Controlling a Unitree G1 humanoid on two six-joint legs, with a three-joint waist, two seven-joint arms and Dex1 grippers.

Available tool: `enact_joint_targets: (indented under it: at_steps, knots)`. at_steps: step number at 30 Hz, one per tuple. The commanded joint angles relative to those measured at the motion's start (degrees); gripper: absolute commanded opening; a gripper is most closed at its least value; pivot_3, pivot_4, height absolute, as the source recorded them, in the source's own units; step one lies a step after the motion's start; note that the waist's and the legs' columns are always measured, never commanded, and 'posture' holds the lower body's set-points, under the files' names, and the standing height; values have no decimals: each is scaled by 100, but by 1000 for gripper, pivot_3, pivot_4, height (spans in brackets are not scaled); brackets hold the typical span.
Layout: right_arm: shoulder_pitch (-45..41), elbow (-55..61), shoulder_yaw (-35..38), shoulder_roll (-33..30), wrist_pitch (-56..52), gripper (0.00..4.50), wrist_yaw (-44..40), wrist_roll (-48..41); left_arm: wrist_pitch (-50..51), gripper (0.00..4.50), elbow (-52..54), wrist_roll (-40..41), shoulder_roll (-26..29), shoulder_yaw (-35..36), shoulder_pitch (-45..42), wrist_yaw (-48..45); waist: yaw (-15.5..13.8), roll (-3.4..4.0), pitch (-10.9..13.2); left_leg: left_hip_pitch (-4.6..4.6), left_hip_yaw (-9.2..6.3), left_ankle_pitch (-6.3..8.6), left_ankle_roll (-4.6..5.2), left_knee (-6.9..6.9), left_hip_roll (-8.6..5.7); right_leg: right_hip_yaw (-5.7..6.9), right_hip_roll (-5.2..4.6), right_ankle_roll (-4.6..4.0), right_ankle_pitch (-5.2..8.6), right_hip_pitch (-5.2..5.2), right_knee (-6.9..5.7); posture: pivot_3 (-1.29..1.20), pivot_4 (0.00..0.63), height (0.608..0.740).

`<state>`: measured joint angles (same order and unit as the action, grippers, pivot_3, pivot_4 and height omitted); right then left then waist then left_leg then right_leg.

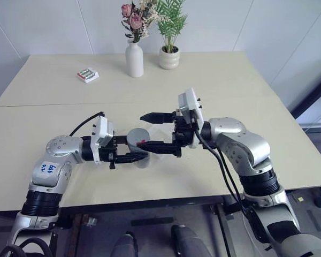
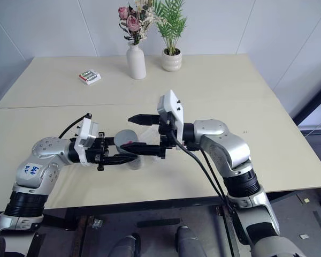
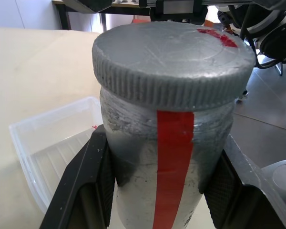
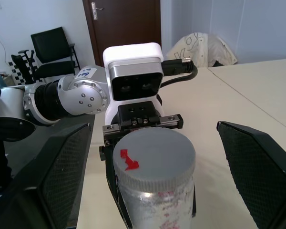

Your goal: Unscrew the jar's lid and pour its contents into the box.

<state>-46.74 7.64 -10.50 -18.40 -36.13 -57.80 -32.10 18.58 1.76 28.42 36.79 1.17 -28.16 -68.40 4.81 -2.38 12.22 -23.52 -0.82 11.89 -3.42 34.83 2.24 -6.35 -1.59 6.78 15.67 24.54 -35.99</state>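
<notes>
Now one jar (image 3: 171, 157), no readable label, just a red strip down its side and a red mark on its grey lid (image 3: 174, 59), clamped in the left gripper (image 1: 132, 156) above the table (image 1: 53, 115); right gripper (image 1: 158, 133) spread wide around the lid; one clear box (image 3: 50, 148) lies just beside the jar

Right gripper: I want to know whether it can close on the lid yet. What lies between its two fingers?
The jar's grey lid stands between the open right gripper's fingers, with bare gaps either side, in the right wrist view.
</notes>
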Motion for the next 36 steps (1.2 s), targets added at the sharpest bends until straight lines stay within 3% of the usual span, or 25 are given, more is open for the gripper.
enact_joint_targets:
  at_steps: [1, 19, 36]
  knots:
    - [-235, 14, -117, 173, 46, 4477, 190, 132, -111, 2046, 96, 13, -8, 28, -68, -26, 6, 0, 0, 0, 1, 0, 0, 0, 0, -1, 0, 0, 0, 0, 0, 0, 150, 740]
    - [-445, -521, -294, 541, 126, 4477, 510, 636, -104, 2046, 97, 24, -17, 48, -51, 6, 1, 0, 0, -1, 0, 1, -1, -2, 2, 1, 0, 0, 0, 2, 0, 0, 150, 740]
    - [-309, -674, 239, -147, 122, 4477, 305, 432, -73, 2046, 145, 39, 12, 58, -95, 78, 3, 0, 0, -2, 0, 2, -1, -1, 2, 1, 0, 0, 0, 1, 1, 0, 150, 740]
